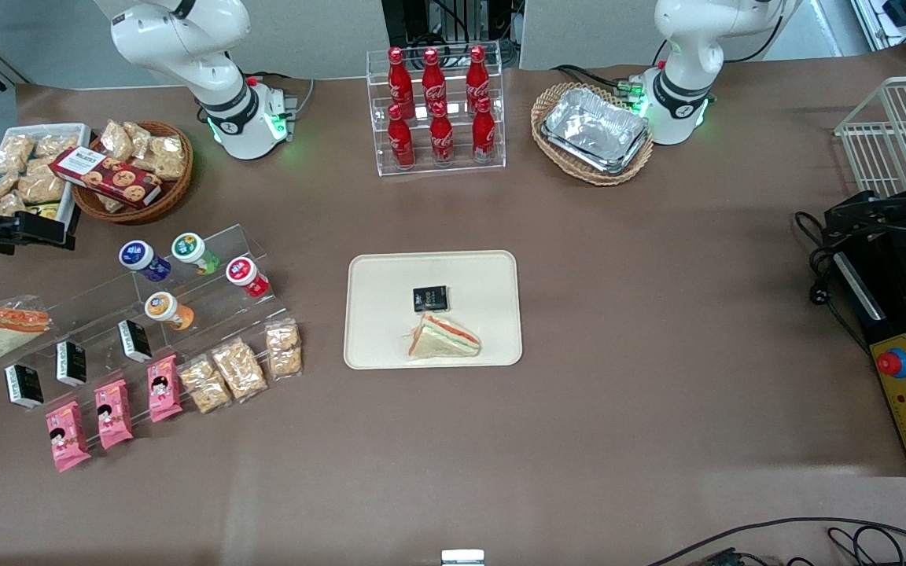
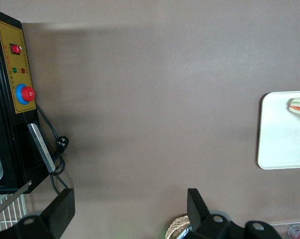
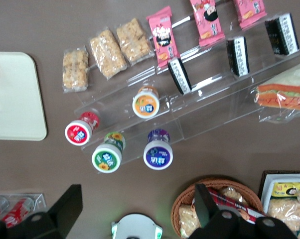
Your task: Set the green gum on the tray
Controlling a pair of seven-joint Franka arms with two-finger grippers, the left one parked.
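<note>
The green gum (image 1: 193,251) lies on the top step of a clear acrylic stand, its green white-rimmed lid facing up; it also shows in the right wrist view (image 3: 107,155). The cream tray (image 1: 390,271) lies mid-table and holds a small black packet (image 1: 430,299) and a wrapped sandwich (image 1: 443,338); its corner shows in the right wrist view (image 3: 15,99). My gripper (image 1: 32,230) hangs high at the working arm's end of the table, above the stand, open and empty (image 3: 135,206), apart from the gum.
Blue-lidded (image 1: 141,259), red-lidded (image 1: 245,275) and orange-lidded (image 1: 166,308) bottles lie by the gum. Snack packets fill the lower steps. A wicker basket of snacks (image 1: 134,169), a cola rack (image 1: 437,110) and foil trays (image 1: 594,130) stand farther from the camera.
</note>
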